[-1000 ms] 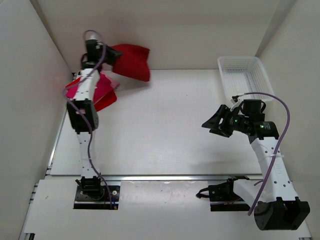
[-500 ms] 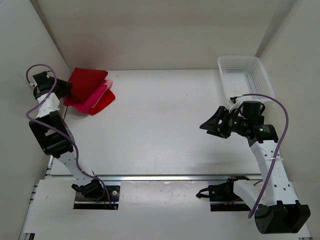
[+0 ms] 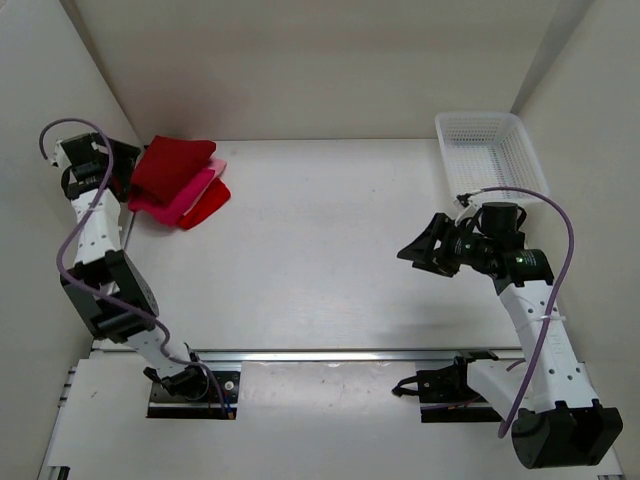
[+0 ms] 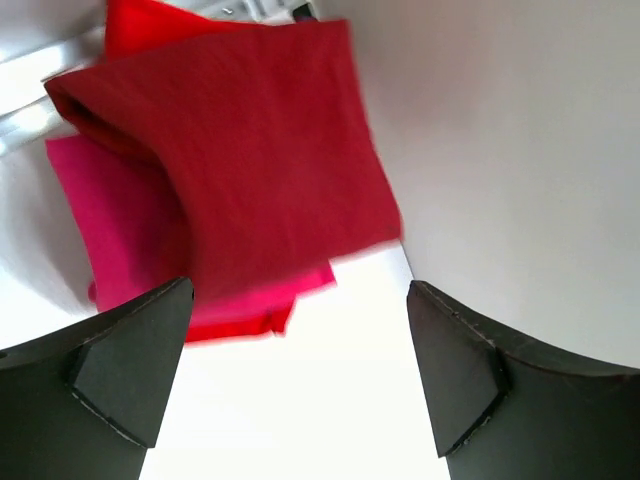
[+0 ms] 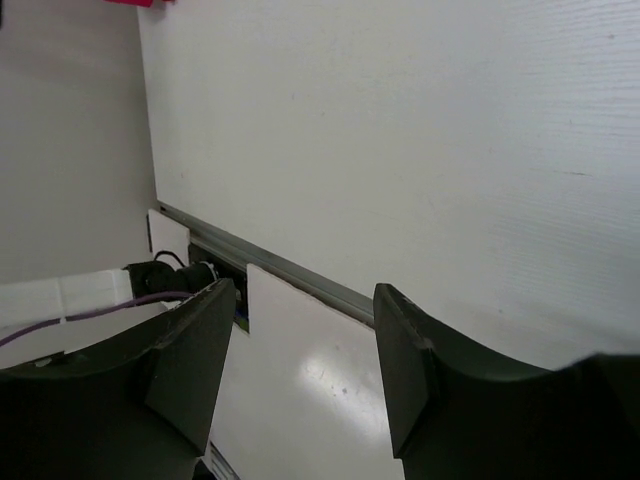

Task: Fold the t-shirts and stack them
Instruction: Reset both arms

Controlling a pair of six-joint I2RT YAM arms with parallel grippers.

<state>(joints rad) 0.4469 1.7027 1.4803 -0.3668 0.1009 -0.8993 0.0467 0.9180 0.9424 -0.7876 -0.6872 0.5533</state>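
Top view: stack of t-shirts (image 3: 180,183) sits folded at the table's (image 3: 320,260) far-left corner, close to the side wall. Dark red shirt (image 3: 172,163) is on top, a light pink shirt (image 3: 216,168) edge and the magenta shirt (image 3: 172,206) are under it, and the bright red shirt (image 3: 207,205) is at the bottom, poking out on the right. Left gripper (image 3: 124,163) is just beside the stack's left edge; can't tell contact from here. Right gripper (image 3: 420,250) hangs over the right half of the table, well apart from the shirts. White basket (image 3: 490,150) is in the far-right corner.

Left wrist: left gripper (image 4: 295,375) fingers (image 4: 130,365) are spread wide with nothing between them. Dark red shirt (image 4: 270,150) lies ahead of them on magenta (image 4: 105,230), with bright red (image 4: 240,322) showing at the near and far edges. View is slightly blurred.

Right wrist: right gripper (image 5: 300,370) fingers (image 5: 190,355) are apart, holding nothing, over bare table (image 5: 400,140) near its front rail (image 5: 290,270).
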